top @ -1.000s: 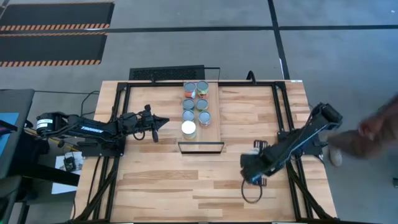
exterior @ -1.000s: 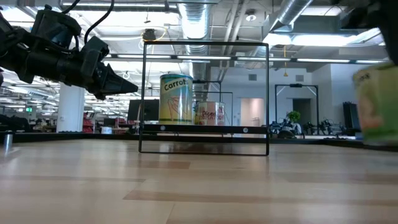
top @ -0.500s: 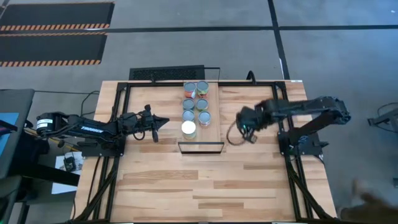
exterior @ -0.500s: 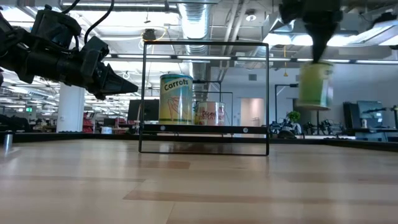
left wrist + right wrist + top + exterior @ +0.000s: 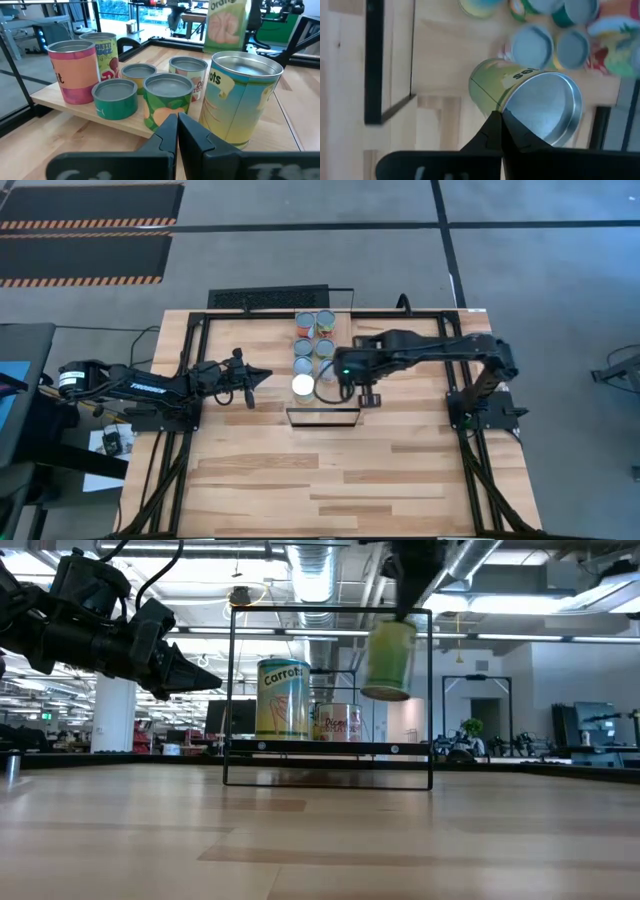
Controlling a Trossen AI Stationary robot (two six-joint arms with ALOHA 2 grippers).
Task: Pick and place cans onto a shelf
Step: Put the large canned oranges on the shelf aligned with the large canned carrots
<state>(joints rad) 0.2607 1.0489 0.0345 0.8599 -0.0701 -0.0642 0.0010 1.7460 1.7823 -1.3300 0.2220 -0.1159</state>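
Above shelf point(image 5: 342, 390), right gripper point(image 5: 501, 131) pinches blurred, seemingly green can point(image 5: 388, 660)

An industrial lab hall: exposed ceiling ducts point(image 5: 310, 570), distant workstations point(image 5: 600, 725), hazard-striped floor mats point(image 5: 85, 220).

Pretty bright, even overhead light from the ceiling strips point(image 5: 520, 637). The green can point(image 5: 388, 660) in the air is motion-blurred, cans point(image 5: 555, 47) behind it smear too. Shiny glare on the worktop point(image 5: 320, 840).
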